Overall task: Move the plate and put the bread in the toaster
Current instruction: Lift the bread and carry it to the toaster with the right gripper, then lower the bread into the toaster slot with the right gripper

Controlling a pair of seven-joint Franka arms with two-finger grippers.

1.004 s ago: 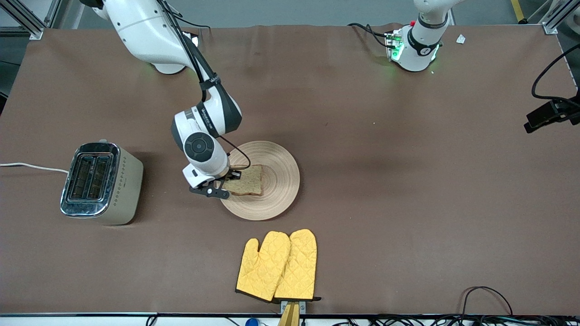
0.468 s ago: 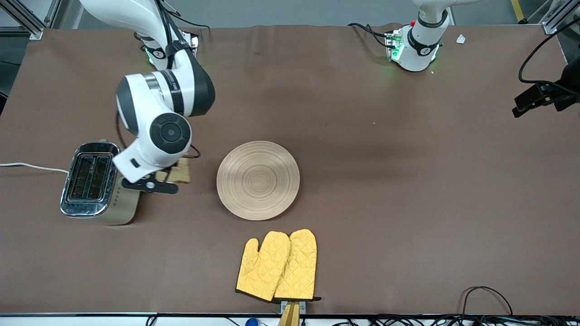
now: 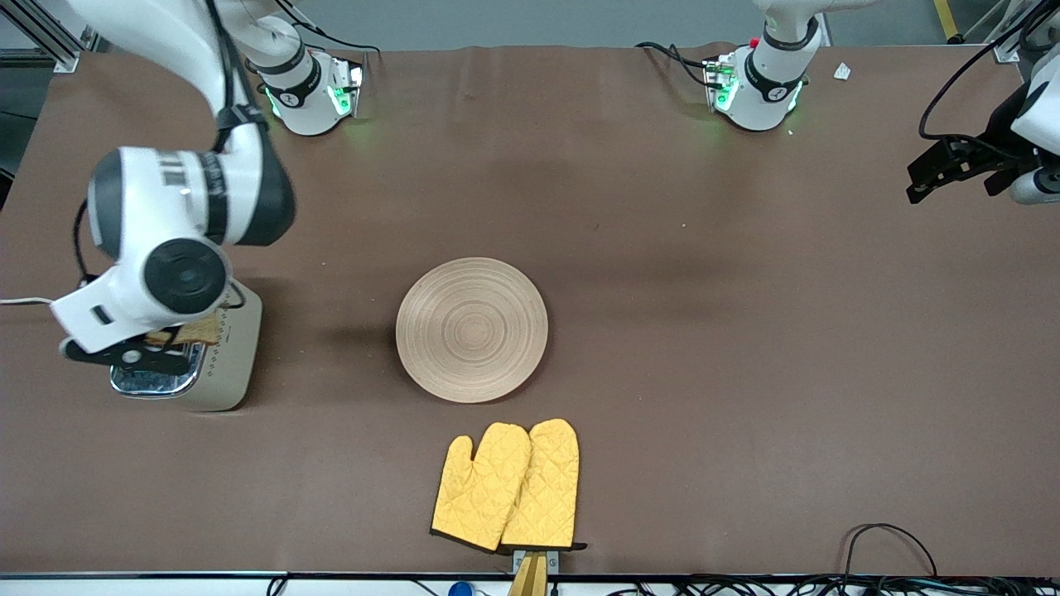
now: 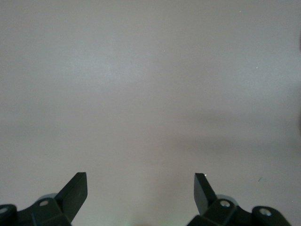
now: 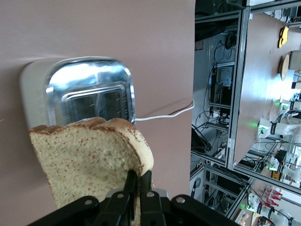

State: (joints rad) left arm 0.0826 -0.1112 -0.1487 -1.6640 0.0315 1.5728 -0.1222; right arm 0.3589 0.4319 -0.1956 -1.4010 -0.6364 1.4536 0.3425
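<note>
The wooden plate [image 3: 472, 329] lies bare at mid-table. The cream toaster [image 3: 236, 364] stands at the right arm's end of the table, its chrome top [image 5: 89, 94] with both slots showing in the right wrist view. My right gripper [image 3: 170, 339] hangs over the toaster, shut on the bread [image 3: 199, 331]. In the right wrist view the gripper [image 5: 139, 178] pinches one edge of the speckled slice [image 5: 84, 160], which is held above the slots. My left gripper [image 3: 917, 184] waits in the air at the left arm's end of the table, open and empty [image 4: 141, 181].
A pair of yellow oven mitts [image 3: 509, 484] lies nearer to the front camera than the plate. The toaster's white cord [image 3: 21, 301] runs off the table's edge. Brown cloth covers the table.
My right gripper has carried the bread off the plate and across to a spot over the toaster. The plate is left bare. My left gripper has drifted a little toward the arm bases.
</note>
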